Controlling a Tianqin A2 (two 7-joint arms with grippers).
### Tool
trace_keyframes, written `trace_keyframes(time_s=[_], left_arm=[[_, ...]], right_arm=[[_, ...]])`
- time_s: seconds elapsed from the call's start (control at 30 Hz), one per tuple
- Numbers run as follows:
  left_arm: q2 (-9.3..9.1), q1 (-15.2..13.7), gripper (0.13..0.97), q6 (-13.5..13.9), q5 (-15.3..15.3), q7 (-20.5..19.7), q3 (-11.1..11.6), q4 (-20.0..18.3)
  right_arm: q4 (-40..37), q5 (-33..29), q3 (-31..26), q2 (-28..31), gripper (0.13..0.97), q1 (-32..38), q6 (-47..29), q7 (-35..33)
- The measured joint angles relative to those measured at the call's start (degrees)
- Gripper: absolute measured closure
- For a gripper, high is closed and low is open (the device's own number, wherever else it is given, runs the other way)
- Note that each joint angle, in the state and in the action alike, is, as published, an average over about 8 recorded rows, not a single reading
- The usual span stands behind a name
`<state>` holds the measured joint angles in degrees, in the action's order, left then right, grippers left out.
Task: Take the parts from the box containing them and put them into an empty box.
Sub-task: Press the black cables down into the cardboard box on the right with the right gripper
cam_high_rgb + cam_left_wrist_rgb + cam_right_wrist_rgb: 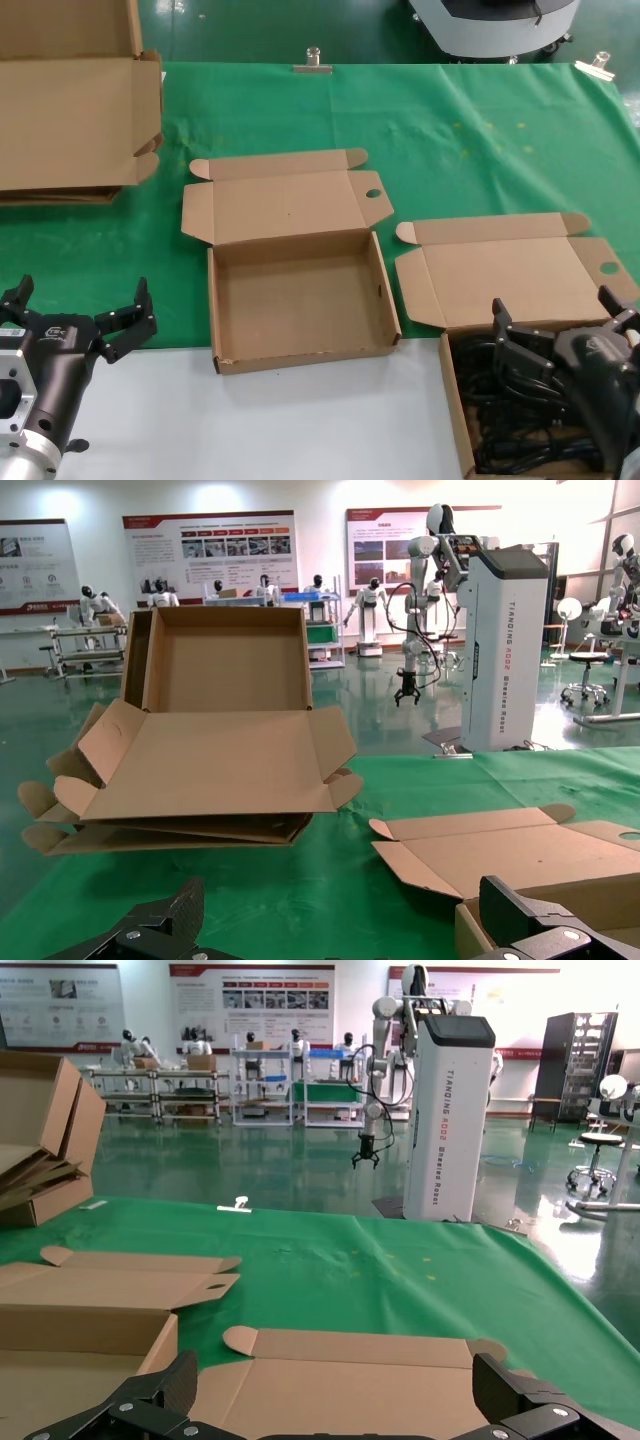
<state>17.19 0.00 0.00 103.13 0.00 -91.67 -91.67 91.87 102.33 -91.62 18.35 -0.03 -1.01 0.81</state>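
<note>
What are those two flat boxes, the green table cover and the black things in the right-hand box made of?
Empty box and full box: brown corrugated cardboard, matte, with creased fold lines and a raw cut hole in each lid. Table cover: looks like green cloth, dull and slightly wrinkled, clipped at the far edge. Black parts: apparently rubber or plastic cables, faintly glossy; hard to tell.

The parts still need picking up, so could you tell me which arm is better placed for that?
Probably the right: its open gripper hangs directly over the black parts in the right-hand box. The left gripper sits left of the empty box.

The empty box [300, 300] sits left of the box of parts [455, 420], large cartons [70, 120] behind.
</note>
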Motion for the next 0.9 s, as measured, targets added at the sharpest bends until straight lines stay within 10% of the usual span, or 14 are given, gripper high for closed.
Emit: trace_keyframes(time_s=[0.9], left_arm=[[0.00, 0.00, 0.323, 0.00, 0.00, 0.00, 0.00, 0.00]], right_arm=[[-0.02, -0.25, 0.06, -0.03, 0.129, -0.05, 0.22, -0.24]])
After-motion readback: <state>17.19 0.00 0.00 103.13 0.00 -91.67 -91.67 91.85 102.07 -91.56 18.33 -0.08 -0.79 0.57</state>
